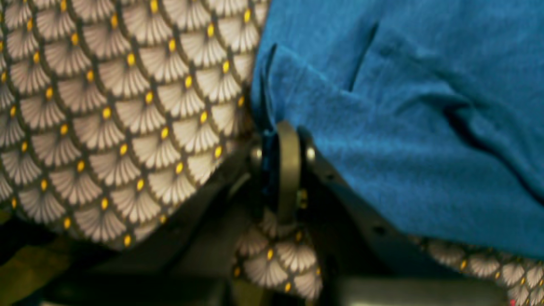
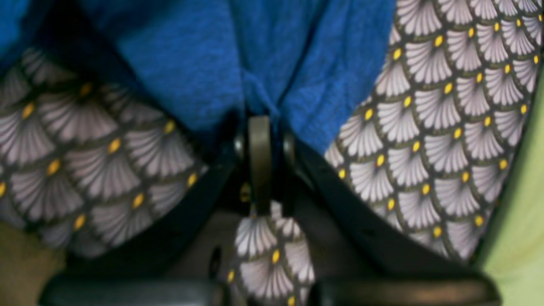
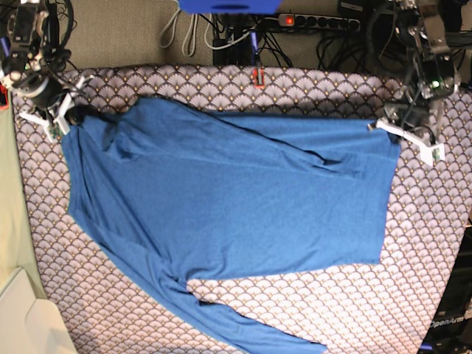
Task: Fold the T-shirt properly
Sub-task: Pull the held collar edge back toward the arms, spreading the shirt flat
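Observation:
The blue T-shirt (image 3: pixel 236 199) hangs from both my grippers down onto the fan-patterned tablecloth (image 3: pixel 332 295), with one long sleeve trailing toward the bottom edge. My left gripper (image 3: pixel 394 133) is at the shirt's right edge, shut on a pinch of blue fabric (image 1: pixel 403 127); in the left wrist view the cloth bunches between the left gripper's (image 1: pixel 278 127) closed fingers. At the shirt's upper left corner my right gripper (image 3: pixel 70 118) is shut on the fabric (image 2: pixel 191 63) as well. The right wrist view shows folds gathered into the right gripper's (image 2: pixel 260 117) closed fingers.
A power strip (image 3: pixel 317 22) and cables lie behind the table's far edge, beside a small red object (image 3: pixel 258 77). A pale box (image 3: pixel 22 317) sits off the table at the lower left. A green surface (image 2: pixel 518 212) borders the cloth in the right wrist view.

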`<state>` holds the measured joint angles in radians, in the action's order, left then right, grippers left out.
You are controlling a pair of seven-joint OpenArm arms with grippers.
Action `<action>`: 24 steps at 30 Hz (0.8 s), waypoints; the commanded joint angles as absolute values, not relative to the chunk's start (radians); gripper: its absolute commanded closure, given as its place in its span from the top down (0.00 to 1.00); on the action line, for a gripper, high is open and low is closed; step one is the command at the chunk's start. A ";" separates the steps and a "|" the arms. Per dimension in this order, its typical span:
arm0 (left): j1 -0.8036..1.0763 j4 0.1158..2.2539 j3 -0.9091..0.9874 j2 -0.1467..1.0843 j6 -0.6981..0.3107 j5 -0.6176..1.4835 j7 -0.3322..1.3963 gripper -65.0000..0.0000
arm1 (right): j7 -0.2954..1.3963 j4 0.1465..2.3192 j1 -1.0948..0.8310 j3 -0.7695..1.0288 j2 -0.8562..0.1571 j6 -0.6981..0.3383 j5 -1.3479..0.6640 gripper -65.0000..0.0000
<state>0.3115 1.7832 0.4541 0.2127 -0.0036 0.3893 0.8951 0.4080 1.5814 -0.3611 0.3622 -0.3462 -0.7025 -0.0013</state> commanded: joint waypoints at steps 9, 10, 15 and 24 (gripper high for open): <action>0.355 1.801 0.504 0.225 -0.001 0.384 0.885 0.00 | 0.394 1.647 -0.387 0.372 -0.363 -0.698 -0.010 0.00; 0.361 1.801 0.512 0.225 -0.001 0.384 0.885 0.00 | 0.395 1.646 -0.389 0.374 -0.366 -0.698 -0.008 0.00; 0.390 1.801 0.518 0.226 -0.001 0.384 0.886 0.00 | 0.392 1.649 -0.414 0.374 -0.367 -0.698 -0.008 0.00; 0.392 1.788 0.518 0.251 -0.001 0.384 0.886 0.00 | 0.392 1.644 -0.424 0.371 -0.361 -0.698 -0.008 0.00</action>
